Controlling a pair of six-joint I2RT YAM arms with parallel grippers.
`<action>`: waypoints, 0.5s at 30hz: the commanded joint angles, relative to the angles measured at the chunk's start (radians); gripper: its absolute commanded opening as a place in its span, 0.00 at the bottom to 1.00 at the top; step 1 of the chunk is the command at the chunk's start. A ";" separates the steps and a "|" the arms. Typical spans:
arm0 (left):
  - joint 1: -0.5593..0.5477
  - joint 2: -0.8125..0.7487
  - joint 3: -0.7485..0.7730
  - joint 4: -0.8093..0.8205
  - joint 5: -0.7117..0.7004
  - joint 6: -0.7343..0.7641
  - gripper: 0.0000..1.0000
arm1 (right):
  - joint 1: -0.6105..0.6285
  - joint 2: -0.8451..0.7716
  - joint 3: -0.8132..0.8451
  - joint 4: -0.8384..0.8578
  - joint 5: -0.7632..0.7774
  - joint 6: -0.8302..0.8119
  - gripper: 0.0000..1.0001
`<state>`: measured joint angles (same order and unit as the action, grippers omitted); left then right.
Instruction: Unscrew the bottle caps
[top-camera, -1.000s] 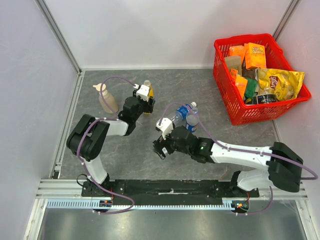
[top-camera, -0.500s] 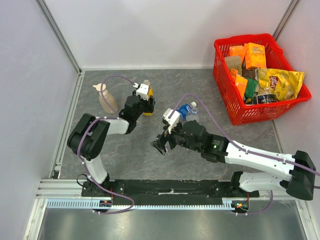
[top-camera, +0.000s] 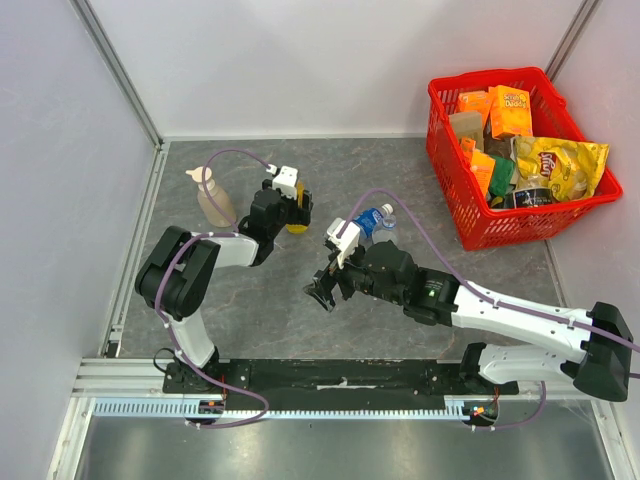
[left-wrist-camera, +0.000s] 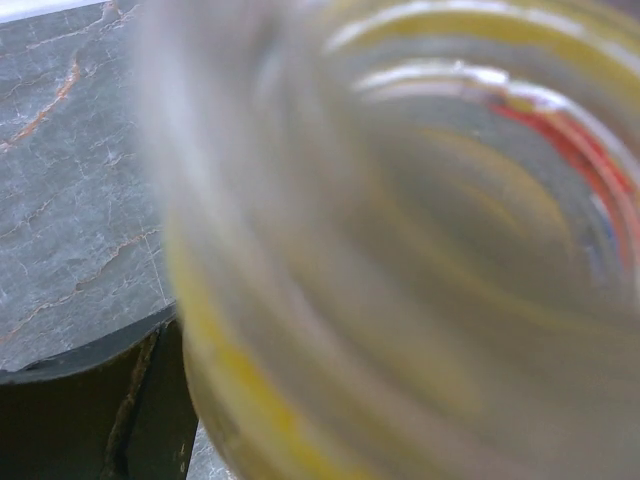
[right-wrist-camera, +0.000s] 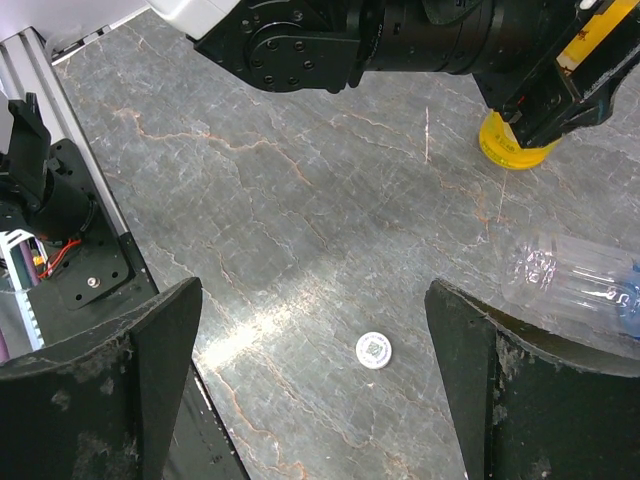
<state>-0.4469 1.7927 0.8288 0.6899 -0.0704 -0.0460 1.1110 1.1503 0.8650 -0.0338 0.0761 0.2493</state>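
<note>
When I look from above, my left hand (top-camera: 288, 207) is around the middle of the juice bottle (top-camera: 297, 227), and my right hand (top-camera: 322, 292) hangs over the tabletop (top-camera: 250, 300). My left camera shows only blurry yellow bottle, so I cannot tell if that hand grips. My right camera shows my right hand wide open and empty above a loose white cap (right-wrist-camera: 373, 350). I think letting go of the juice bottle comes next: open, then back away.
</note>
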 joint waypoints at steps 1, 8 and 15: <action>0.004 -0.015 -0.005 0.045 -0.006 -0.034 0.86 | 0.004 -0.023 0.031 0.008 0.007 -0.013 0.98; -0.004 -0.068 -0.072 0.071 -0.006 -0.038 0.89 | 0.001 -0.032 0.042 0.008 0.005 -0.010 0.98; -0.004 -0.203 -0.138 0.050 0.052 -0.046 0.94 | -0.008 -0.029 0.061 0.009 -0.004 0.004 0.98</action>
<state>-0.4473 1.6909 0.6979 0.7128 -0.0647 -0.0574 1.1084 1.1450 0.8734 -0.0360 0.0757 0.2504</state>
